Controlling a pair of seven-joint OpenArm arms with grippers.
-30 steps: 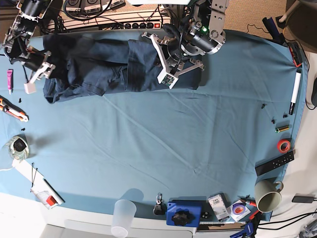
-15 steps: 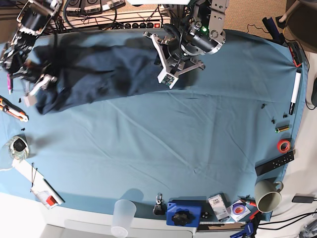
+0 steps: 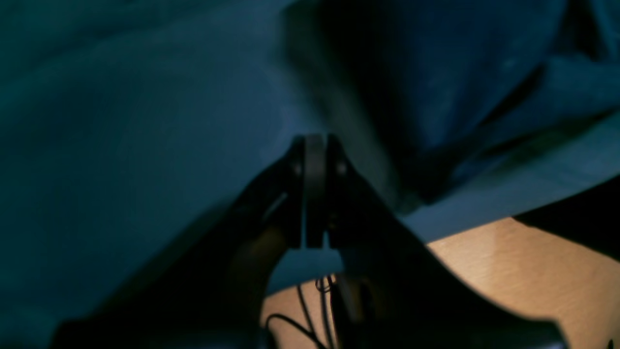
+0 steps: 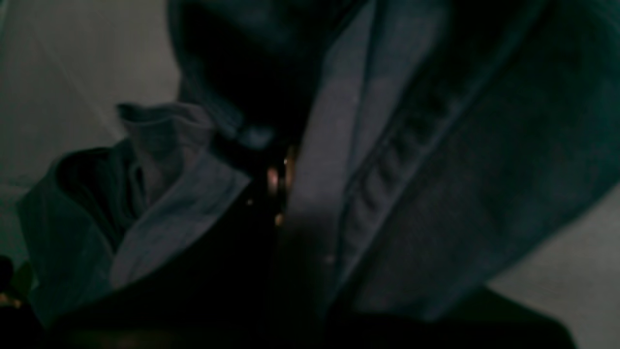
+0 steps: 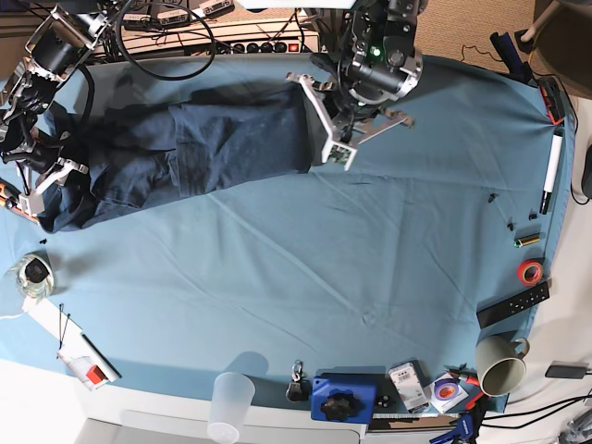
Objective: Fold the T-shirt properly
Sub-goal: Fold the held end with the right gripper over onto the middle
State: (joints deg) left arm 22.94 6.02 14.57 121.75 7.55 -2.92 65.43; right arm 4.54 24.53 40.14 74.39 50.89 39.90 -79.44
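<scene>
The dark navy T-shirt [image 5: 213, 148] lies stretched along the far left of the teal table cloth [image 5: 333, 268]. My left gripper [image 5: 316, 141] is at the shirt's right edge. In the left wrist view its jaws [image 3: 315, 194] are pressed shut, with navy fabric [image 3: 436, 72] right beside them. My right gripper [image 5: 44, 185] holds the shirt's left end near the table's left edge. In the right wrist view it [image 4: 281, 189] is shut on bunched fabric, and a stitched hem [image 4: 387, 169] fills the frame.
A clear cup [image 5: 231, 400], a blue box [image 5: 342, 398] and a mug [image 5: 499, 365] stand along the front edge. A red tape roll [image 5: 530, 271], a remote [image 5: 513, 305] and a marker [image 5: 552, 174] lie at the right. A power strip [image 5: 268, 46] and cables are behind the shirt.
The right gripper has pulled the shirt's end left and toward the front. The shirt is still stretched out and wrinkled. The left gripper shifted slightly right.
</scene>
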